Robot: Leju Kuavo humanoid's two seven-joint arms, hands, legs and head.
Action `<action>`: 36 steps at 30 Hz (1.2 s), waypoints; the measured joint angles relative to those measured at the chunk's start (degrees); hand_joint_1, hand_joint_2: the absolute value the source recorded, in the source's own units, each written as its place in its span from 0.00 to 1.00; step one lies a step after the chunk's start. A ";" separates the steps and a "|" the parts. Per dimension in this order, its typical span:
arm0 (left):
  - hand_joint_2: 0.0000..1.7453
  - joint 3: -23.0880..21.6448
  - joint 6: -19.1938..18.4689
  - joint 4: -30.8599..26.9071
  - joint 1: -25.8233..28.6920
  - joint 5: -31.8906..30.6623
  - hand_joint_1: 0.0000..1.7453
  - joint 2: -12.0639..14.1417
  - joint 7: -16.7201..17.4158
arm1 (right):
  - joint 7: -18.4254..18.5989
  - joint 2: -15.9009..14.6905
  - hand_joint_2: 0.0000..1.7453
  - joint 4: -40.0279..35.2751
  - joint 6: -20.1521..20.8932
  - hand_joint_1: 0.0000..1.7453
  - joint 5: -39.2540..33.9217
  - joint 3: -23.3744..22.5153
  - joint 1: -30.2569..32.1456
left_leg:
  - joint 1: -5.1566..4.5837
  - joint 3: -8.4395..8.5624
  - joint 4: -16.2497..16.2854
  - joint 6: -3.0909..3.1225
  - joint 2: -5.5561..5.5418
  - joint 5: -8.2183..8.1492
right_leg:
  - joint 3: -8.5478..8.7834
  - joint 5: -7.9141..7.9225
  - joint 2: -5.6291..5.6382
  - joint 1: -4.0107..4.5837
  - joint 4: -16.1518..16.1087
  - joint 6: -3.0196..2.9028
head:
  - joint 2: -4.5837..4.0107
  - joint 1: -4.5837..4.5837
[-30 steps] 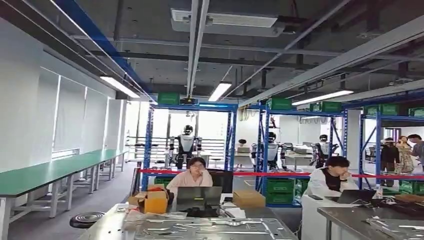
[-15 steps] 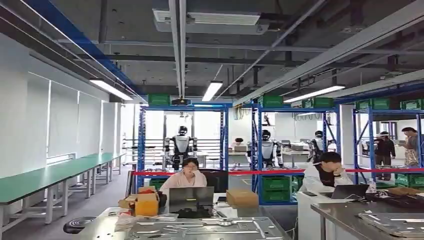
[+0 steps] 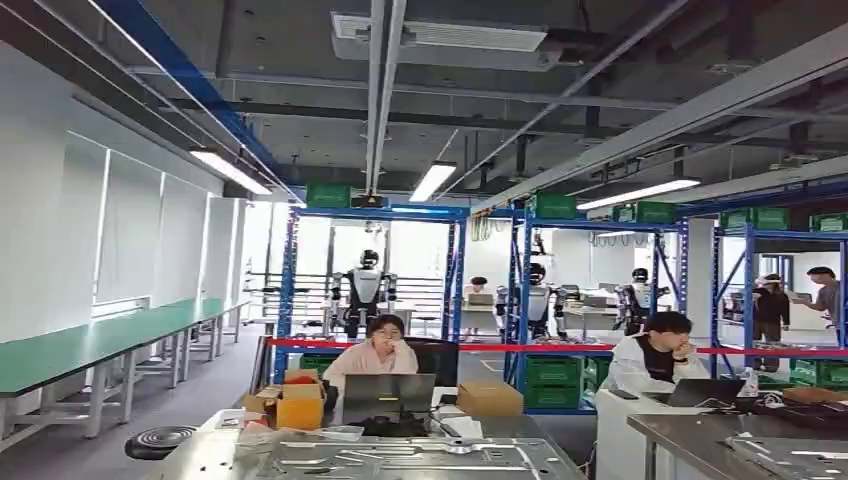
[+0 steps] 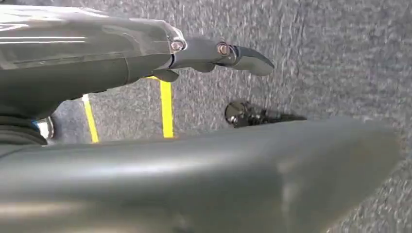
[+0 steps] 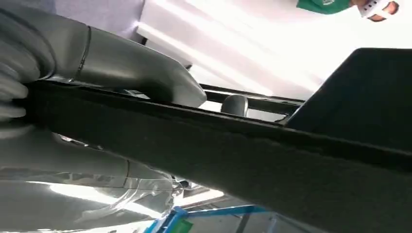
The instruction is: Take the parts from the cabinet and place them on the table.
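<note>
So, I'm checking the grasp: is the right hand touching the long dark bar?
Touching. The right wrist view shows the right hand gripping the dark bar, with the grey thumb on one face and fingers on the other.

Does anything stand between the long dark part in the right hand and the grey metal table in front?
Nothing visible blocks the way to the grey metal table, which lies straight ahead. Its top carries flat metal pieces, so free room looks limited. The right hand grips the long dark part.
</note>
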 joint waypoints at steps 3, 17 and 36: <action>1.00 0.00 -0.02 0.00 0.03 0.00 0.00 0.00 0.00 | 0.00 -0.07 1.00 0.00 0.00 1.00 0.02 -0.02 -0.07 | 0.12 1.13 -0.01 -0.37 -0.14 -0.65 | 4.84 7.66 -0.06 -0.10 -11.40 -0.17 | 0.00 0.00; 1.00 0.00 -0.04 0.00 0.23 0.00 0.00 -0.04 0.00 | 0.00 -0.20 1.00 -0.04 0.00 1.00 0.02 -0.09 -0.03 | -0.25 -6.44 13.37 -2.23 -0.10 -4.41 | 9.32 7.62 0.12 0.40 -18.43 -3.42 | 0.00 0.00; 1.00 0.00 -0.04 0.00 -0.10 0.00 0.00 -0.13 -0.02 | 0.00 -0.46 1.00 -0.02 0.00 1.00 0.04 -0.24 -0.09 | -0.37 1.80 -0.15 -0.66 -0.36 -1.23 | 7.33 9.20 -0.11 0.38 -17.20 -1.02 | 0.00 0.00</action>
